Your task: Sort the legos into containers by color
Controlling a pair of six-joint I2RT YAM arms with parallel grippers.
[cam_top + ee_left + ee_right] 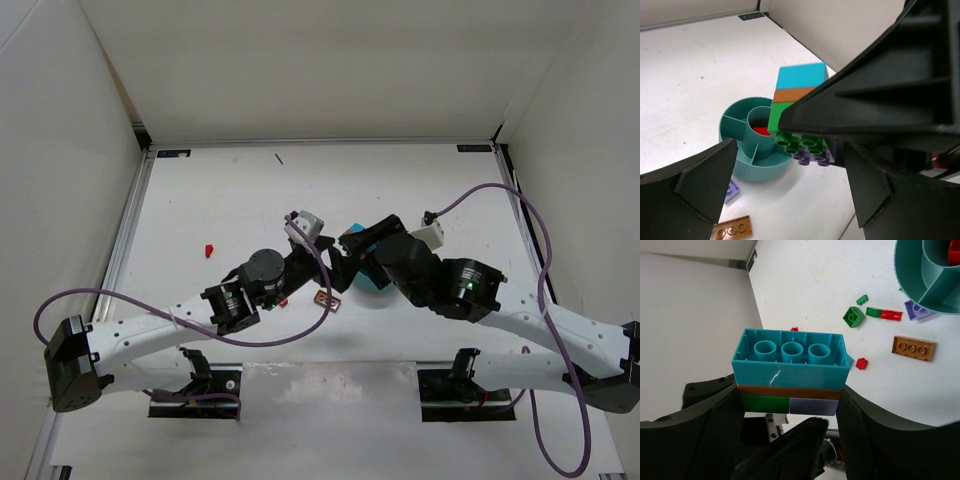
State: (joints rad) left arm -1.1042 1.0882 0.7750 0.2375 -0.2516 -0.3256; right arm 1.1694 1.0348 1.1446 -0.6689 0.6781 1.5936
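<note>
The right gripper (pixel 790 407) — part-open — clamps the brick stack (pixel 790 360).

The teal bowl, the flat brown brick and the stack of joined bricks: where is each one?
teal bowl (pixel 756 172), left wrist view, its outer wall.
flat brown brick (pixel 913 348), right wrist view, its studded top.
stack of joined bricks (pixel 805 375), right wrist view, side of the turquoise brick.
</note>
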